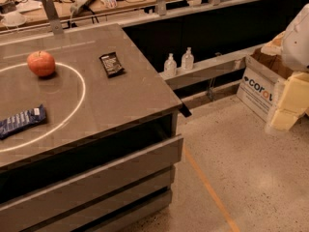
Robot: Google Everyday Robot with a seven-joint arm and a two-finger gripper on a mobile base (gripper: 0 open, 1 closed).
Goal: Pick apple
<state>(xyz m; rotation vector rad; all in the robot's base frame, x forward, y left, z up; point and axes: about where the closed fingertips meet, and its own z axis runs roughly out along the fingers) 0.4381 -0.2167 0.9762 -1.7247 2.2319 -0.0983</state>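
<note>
So the apple point(41, 63) sits on the far left part of the counter point(120, 100), just inside the white ring point(83, 88) marked on the top, stem dimple up. Nothing touches it. The black snack packet point(111, 64) lies off to its right outside the ring, and the blue snack bar point(21, 121) is down near the front edge, well apart from it.

The gripper point(289, 103) is way over at the right edge of the view, a pale blocky shape under the white arm point(298, 35), hanging above the floor just beside the cardboard box point(258, 88). It's well apart from the counter, and nothing seems to be in it. Whether it's spread or pressed together can't be told from this angle.

Handling-wise, the apple should be a friendly object: firm, doesn't squash, moderate weight for its size. The catch is probably the skin, which looks smooth and a bit glossy, and the round shape gives a parallel grip no flat faces. The best bet looks like coming down from above and closing across the widest part, the belly of the fruit, centred on the stem line. Grab too high on the shoulder and it likely squirts out downward. Squeeze too hard and it bruises.

It could also roll if it gets bumped on one side first — the counter is flat with no lip. Coming from the right, the arm would pass over the black snack packet, so staying high until it's above the apple seems wise.
</note>
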